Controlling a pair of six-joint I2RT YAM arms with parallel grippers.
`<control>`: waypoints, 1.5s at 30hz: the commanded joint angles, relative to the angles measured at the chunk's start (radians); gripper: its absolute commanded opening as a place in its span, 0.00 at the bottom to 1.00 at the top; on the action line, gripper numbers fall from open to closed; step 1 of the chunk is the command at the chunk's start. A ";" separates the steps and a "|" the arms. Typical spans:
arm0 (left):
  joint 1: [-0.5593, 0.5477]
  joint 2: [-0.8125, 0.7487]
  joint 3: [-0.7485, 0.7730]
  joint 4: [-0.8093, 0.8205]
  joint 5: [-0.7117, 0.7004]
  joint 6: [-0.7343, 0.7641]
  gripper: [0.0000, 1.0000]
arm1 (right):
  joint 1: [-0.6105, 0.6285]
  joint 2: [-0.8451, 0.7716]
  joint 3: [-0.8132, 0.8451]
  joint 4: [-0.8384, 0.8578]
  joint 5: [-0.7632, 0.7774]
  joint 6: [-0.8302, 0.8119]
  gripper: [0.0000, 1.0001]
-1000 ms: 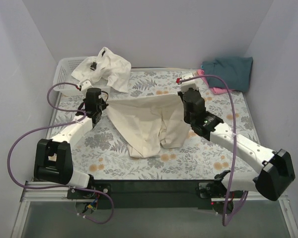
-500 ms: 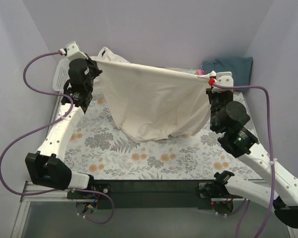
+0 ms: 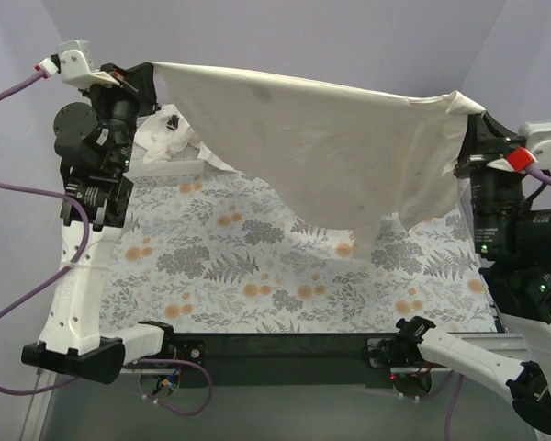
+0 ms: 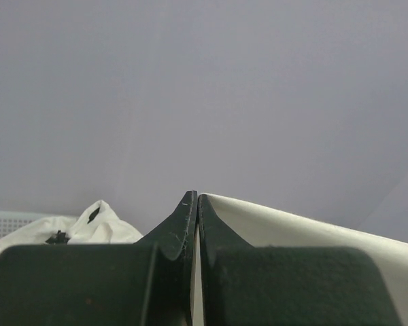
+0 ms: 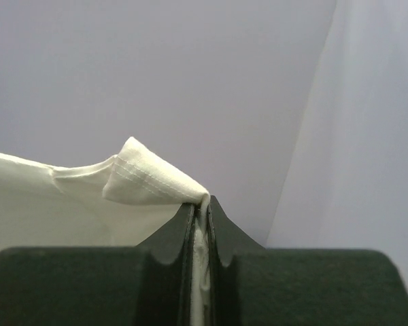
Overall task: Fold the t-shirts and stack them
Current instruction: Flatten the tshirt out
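- Top view: both arms hold the cream t-shirt [image 3: 331, 147] stretched between them, hanging clear of the counter [image 3: 211, 266], probably to spread it flat
- Left wrist: left fingers [image 4: 170, 238] pressed together, pinching its top edge
- Right wrist: right fingers [image 5: 168, 236] clamped on a hemmed corner

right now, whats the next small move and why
Probably lower both arms together to lay the cream shirt flat on the table: the left gripper and right gripper each pinch a top corner and it hangs spread wide between them.
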 commanded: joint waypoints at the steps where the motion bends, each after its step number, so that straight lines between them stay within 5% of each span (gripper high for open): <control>1: 0.032 -0.063 0.059 -0.046 -0.035 0.046 0.00 | -0.015 -0.100 0.108 -0.067 -0.162 0.084 0.01; 7: 0.032 -0.086 0.142 -0.109 0.033 0.035 0.00 | -0.017 -0.094 0.268 -0.256 -0.343 0.163 0.01; 17: 0.032 -0.018 0.145 -0.138 0.021 0.053 0.00 | -0.017 0.004 0.269 -0.268 -0.211 0.102 0.01; 27: 0.035 0.266 0.260 -0.141 0.050 0.069 0.00 | -0.024 0.239 0.193 -0.078 -0.124 -0.019 0.01; 35: 0.065 0.530 0.557 -0.127 0.166 0.067 0.00 | -0.411 0.487 0.323 -0.001 -0.459 0.183 0.01; 39: 0.075 0.614 0.712 -0.104 0.220 0.067 0.00 | -0.454 0.576 0.487 -0.001 -0.544 0.189 0.01; 45: 0.084 0.511 0.576 0.026 0.336 0.043 0.00 | -0.503 0.566 0.596 0.002 -0.654 0.142 0.01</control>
